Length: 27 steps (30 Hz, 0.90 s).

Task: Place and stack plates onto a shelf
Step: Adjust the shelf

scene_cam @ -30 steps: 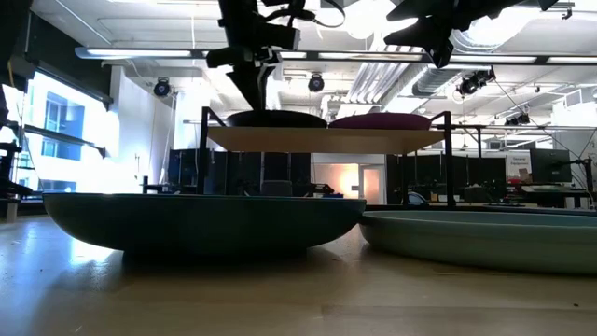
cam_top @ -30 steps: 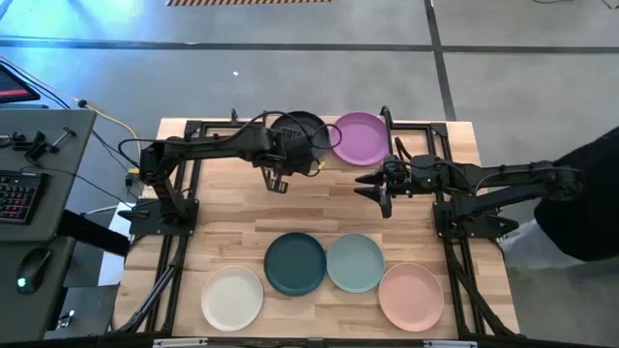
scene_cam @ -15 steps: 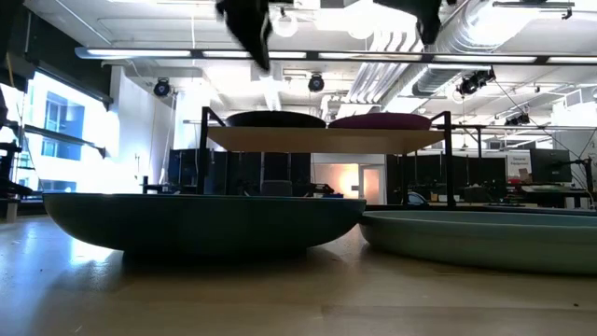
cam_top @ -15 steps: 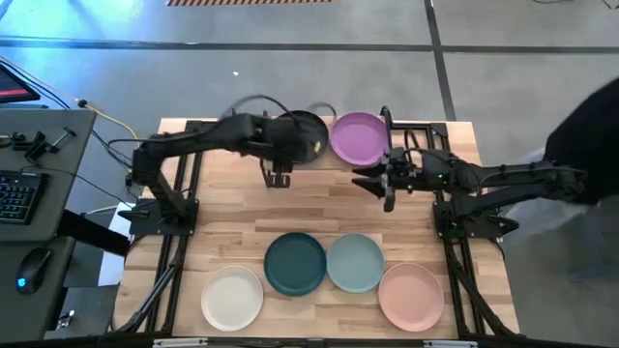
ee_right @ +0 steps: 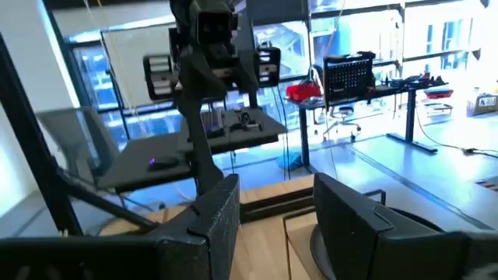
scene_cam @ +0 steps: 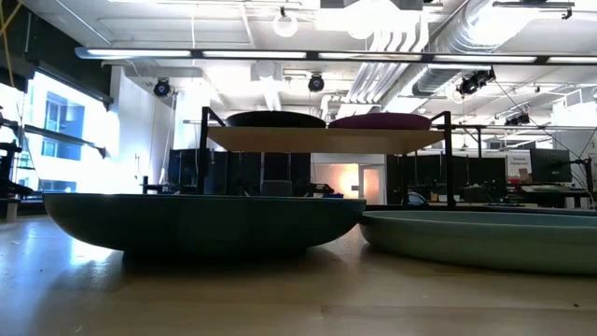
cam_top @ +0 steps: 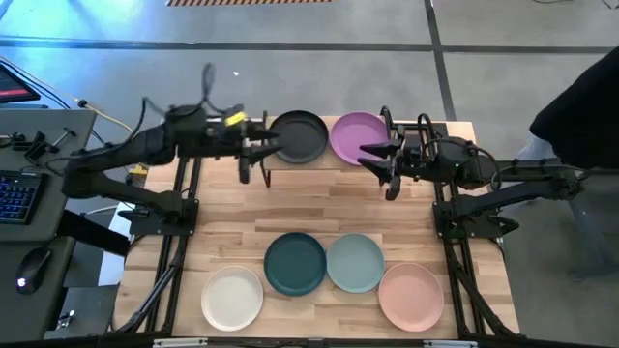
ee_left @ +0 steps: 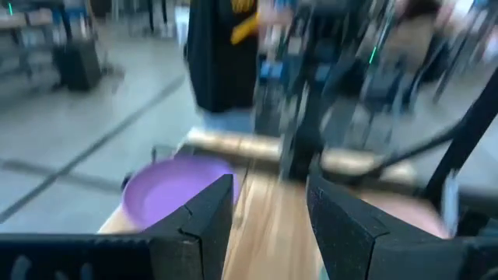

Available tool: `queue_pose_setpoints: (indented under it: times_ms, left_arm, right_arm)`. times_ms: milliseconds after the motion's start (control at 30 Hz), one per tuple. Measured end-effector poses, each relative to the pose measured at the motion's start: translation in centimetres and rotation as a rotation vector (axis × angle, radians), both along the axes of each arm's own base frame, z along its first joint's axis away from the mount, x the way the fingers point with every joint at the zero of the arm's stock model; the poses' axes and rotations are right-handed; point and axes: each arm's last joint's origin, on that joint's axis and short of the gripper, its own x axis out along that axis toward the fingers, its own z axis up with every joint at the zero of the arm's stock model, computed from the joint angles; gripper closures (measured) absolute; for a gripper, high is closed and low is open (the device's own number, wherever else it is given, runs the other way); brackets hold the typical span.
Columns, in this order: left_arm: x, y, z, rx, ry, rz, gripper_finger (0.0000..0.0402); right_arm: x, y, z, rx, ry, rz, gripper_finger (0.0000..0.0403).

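Note:
The black plate and the purple plate lie side by side, bottoms down, on the shelf at the table's far middle. My left gripper hangs open just left of the black plate and touches nothing; past its fingers, the left wrist view shows the purple plate. My right gripper stands open at the purple plate's near right, also clear of it. The dark teal, pale blue-green, pink and cream-white plates rest on the tabletop near its front edge.
Thin black posts stand at the shelf's corners. The arms' black frames run along both sides of the table. A desk with a keyboard stands to the left of the table. Bare wood lies between the shelf and the front plates.
My left gripper has come off the black plate's near edge, risen out of the low view and drawn back toward the table's left edge. The black plate stays flat on the shelf. My right gripper has gone up and slightly toward the far edge.

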Motion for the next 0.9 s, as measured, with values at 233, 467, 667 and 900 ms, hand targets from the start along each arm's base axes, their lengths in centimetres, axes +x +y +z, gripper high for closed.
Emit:
queue_pose_setpoints:
  times_ms: [233, 467, 667, 900]
  left_arm:
    - [-3.0, -0.8, -3.8, -0.078, -0.269, 0.003, 0.0248]
    - [-4.6, -0.8, -4.9, -0.113, -0.375, 0.064, 0.0248]
    - [-5.3, -0.9, -4.3, -0.109, -0.422, 0.06, 0.0248]
    - [-5.4, -0.9, -4.3, -0.109, -0.425, 0.063, 0.0248]
  right_arm:
    - [-0.1, -0.4, -0.8, 0.034, 0.078, -0.111, 0.0253]
    - [-0.5, -3.1, -1.9, 0.199, 0.147, -0.309, 0.0256]
    - [-3.0, -6.4, -2.7, 0.365, 0.351, -0.596, 0.0331]
    - [-6.1, -9.7, -6.1, 0.509, 0.602, -0.816, 0.0389]
